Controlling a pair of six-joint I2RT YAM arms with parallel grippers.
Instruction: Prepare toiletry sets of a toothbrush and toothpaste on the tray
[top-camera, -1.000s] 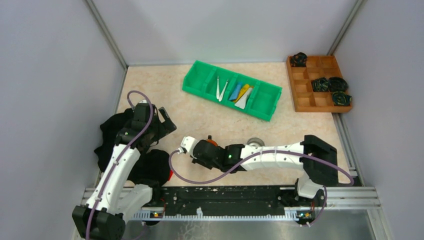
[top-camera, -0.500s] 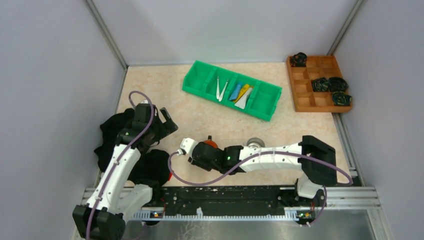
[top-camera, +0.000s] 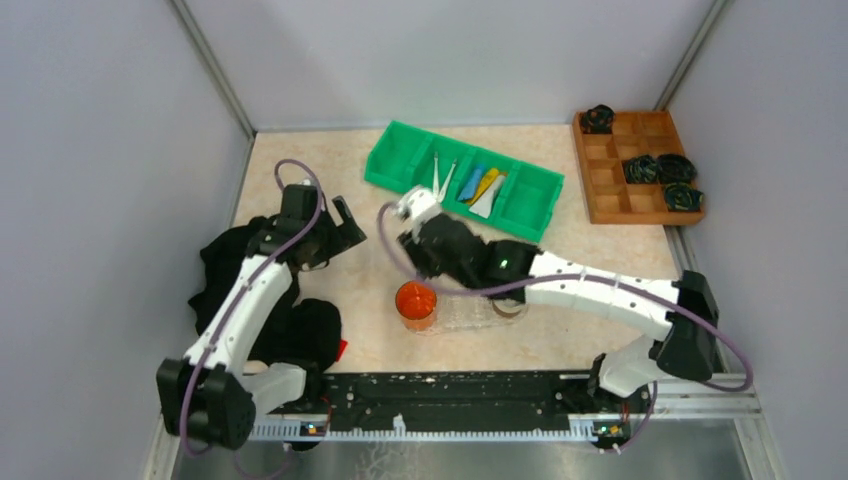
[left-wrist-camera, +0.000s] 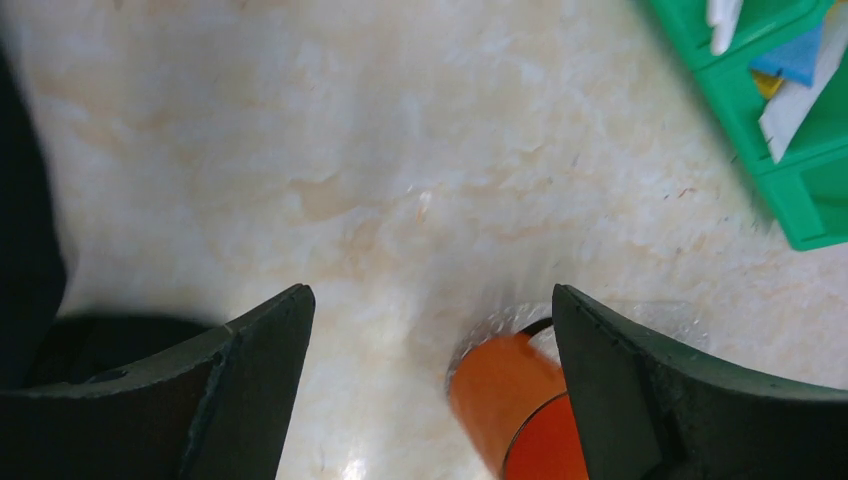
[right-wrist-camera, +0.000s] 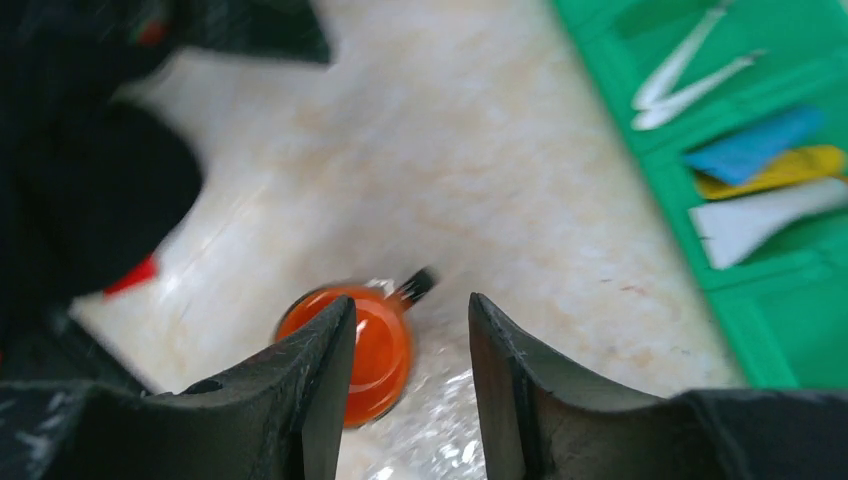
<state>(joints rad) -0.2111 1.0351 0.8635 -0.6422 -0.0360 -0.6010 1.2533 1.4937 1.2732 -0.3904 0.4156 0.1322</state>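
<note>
left fingers (left-wrist-camera: 262, 345) and right fingers (right-wrist-camera: 322, 365) spread, empty; we risked clipping the green bin (top-camera: 396, 152) reaching the toothbrush (top-camera: 441, 180).

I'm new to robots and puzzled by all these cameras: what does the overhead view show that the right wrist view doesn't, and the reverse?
Only the overhead view: the wooden compartmented box holding black bundles, plus the left arm and right arm from base to wrist.
Only the right wrist view: the right gripper close up, jaws apart with nothing between them.
Both: the orange cup, the green bin, its two white toothbrushes, the blue, yellow and white toothpaste tubes, and the black cloth.
</note>
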